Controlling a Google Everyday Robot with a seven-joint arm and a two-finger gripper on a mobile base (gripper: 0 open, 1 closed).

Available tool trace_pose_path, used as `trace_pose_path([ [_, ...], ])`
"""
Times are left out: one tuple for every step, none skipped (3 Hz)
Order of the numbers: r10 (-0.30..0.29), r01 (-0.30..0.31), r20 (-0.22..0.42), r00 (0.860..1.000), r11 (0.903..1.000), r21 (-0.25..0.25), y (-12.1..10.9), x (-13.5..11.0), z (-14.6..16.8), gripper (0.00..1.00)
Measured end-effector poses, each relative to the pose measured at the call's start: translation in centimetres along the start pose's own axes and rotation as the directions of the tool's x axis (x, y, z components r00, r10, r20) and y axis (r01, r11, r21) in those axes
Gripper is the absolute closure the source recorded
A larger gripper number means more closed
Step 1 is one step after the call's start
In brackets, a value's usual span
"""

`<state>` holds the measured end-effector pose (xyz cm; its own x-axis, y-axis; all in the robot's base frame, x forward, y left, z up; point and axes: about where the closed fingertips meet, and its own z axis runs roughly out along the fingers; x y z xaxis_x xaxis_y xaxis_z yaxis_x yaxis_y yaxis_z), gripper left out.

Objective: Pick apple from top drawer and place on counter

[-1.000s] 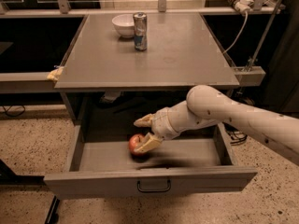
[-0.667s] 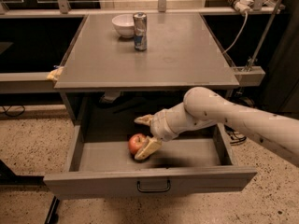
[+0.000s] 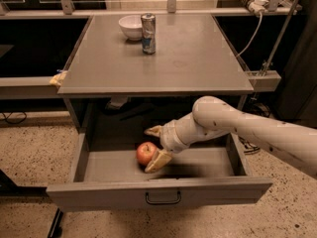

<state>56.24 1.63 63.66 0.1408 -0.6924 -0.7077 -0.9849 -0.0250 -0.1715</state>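
Hand [image 3: 155, 147] down inside open top drawer [image 3: 158, 191], fingers spread wide. We see apple [image 3: 145, 152] on drawer floor, left of centre, between fingertips, against near finger. Worktop [image 3: 188, 58] above carries white bowl [image 3: 131, 26] and can [image 3: 148, 32], at back, just left of centre.

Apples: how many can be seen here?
1. The apple lies in the open top drawer, between the open fingers of the gripper. The arm may hide others.
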Motion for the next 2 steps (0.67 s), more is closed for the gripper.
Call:
trace_pose_path([
  [0.003, -0.004, -0.029, 1.000, 0.9999, -0.013, 0.20, 1.24, 0.64, 0.27],
  [0.004, -0.005, -0.037, 0.999, 0.9998, -0.017, 0.26, 1.62, 0.82, 0.34],
])
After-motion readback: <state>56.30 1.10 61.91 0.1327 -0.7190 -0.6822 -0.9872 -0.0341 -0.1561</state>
